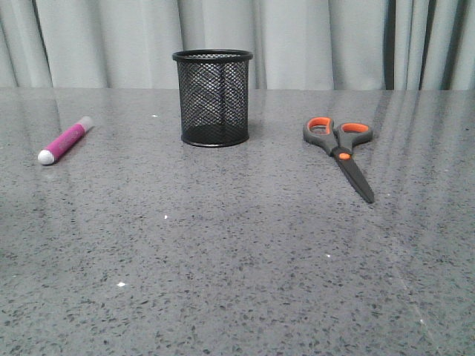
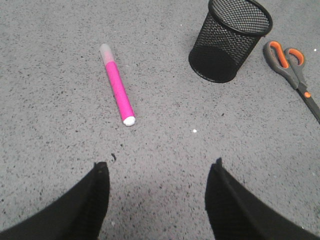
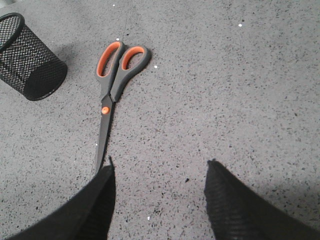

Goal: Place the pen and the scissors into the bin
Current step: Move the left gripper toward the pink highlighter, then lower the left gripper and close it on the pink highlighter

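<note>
At the time of inspection no part of the task had been carried out. The pen (image 1: 65, 141) lay flat on the grey speckled table (image 1: 237, 282), on the robot's left and well apart from the bin (image 1: 213, 97), its white cap toward the robot and its pale end toward the curtain (image 1: 312, 44) behind. The scissors (image 1: 341, 152) lay flat on the robot's right, closed, finger loops away from the robot and blades pointing back toward it; they too were apart from the bin. The bin stood upright between the two items, and nothing could be seen through its mesh in the front view. The left gripper (image 2: 157, 172) hung above the table with its jaws spread wide and nothing between them; the pen lay ahead of it, untouched. The right gripper (image 3: 159, 172) was likewise wide open and empty, with the tip of the scissor blades just beside its nearer finger in the wrist view, though contact could not be confirmed. Both items therefore remained to be grasped, lifted and dropped into the bin. No other objects were noted on the table, and nothing stood between either item and the bin. In my judgement the flat-lying scissors would be the harder pick, and their length may leave them leaning on the rim.
</note>
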